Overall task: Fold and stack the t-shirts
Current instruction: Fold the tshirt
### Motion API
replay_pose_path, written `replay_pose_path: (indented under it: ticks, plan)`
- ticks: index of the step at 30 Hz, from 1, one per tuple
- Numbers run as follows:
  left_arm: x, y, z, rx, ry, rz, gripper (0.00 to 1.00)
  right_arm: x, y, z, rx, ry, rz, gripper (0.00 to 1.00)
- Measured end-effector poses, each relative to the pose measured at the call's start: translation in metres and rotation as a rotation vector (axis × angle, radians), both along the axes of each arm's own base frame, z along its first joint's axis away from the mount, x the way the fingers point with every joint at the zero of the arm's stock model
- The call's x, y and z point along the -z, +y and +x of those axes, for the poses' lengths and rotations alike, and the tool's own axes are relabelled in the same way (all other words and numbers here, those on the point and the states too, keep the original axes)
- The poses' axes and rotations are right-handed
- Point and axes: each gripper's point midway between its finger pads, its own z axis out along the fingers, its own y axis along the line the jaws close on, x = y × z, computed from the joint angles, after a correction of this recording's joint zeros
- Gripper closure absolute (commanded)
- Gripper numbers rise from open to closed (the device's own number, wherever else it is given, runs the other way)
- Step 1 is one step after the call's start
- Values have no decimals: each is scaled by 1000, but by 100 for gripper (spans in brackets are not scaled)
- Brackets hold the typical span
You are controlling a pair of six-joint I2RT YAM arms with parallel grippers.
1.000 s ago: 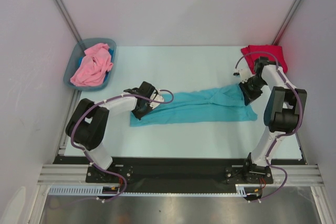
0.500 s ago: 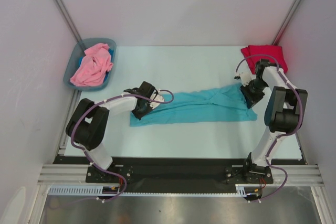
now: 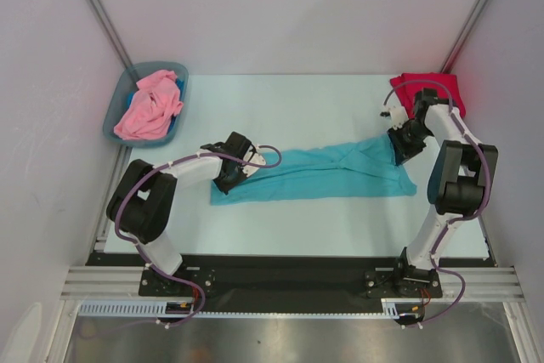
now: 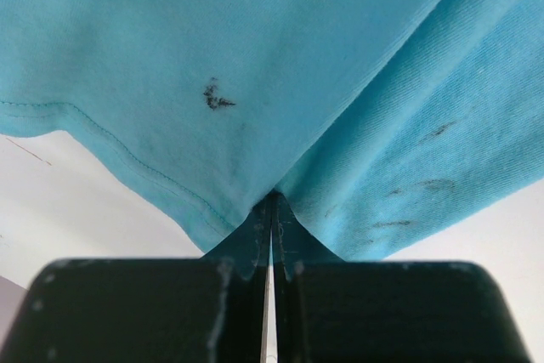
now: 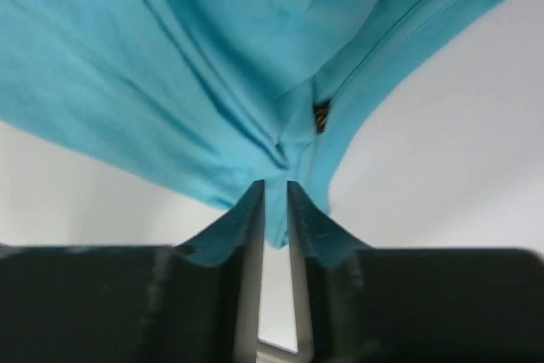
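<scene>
The teal t-shirt (image 3: 323,174) lies stretched long across the table's middle, held at its left end. My left gripper (image 3: 231,172) is shut on its left end; in the left wrist view the cloth (image 4: 255,82) is pinched between closed fingers (image 4: 272,206). My right gripper (image 3: 401,147) is slightly open above the right end, holding nothing; in the right wrist view the cloth lies below the fingers (image 5: 274,193). The crimson t-shirt (image 3: 427,89) lies folded at the far right corner. The light pink t-shirt (image 3: 150,106) is crumpled in the bin.
A grey-blue plastic bin (image 3: 119,108) stands at the far left by the wall, with a bit of blue cloth under the pink shirt. White walls enclose the table on three sides. The black mounting rail (image 3: 280,282) runs along the near edge.
My right gripper has moved away from me without the teal shirt. The left gripper has stayed still.
</scene>
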Motion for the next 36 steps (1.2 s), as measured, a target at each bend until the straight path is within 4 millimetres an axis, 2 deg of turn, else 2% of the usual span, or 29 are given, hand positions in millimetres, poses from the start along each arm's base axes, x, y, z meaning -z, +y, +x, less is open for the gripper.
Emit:
replay_pose_path:
  ticks: [4, 10, 13, 19, 31, 36]
  plan:
    - [0, 0, 0, 0, -1, 1, 100, -7, 9, 24, 46, -81, 26, 99]
    - [0, 0, 0, 1, -2, 5, 100, -2, 42, 45, 25, -117, 63, 100]
    - [0, 0, 0, 3, -4, 10, 100, 8, 56, 48, 4, -103, 81, 100]
    - [0, 0, 0, 4, -6, 15, 100, 21, 63, 48, 5, -76, 93, 100]
    - [0, 0, 0, 5, -6, 16, 100, 20, 68, 56, -1, -91, 94, 100]
    - [0, 0, 0, 5, -6, 16, 100, 20, 81, 55, -31, -89, 107, 100]
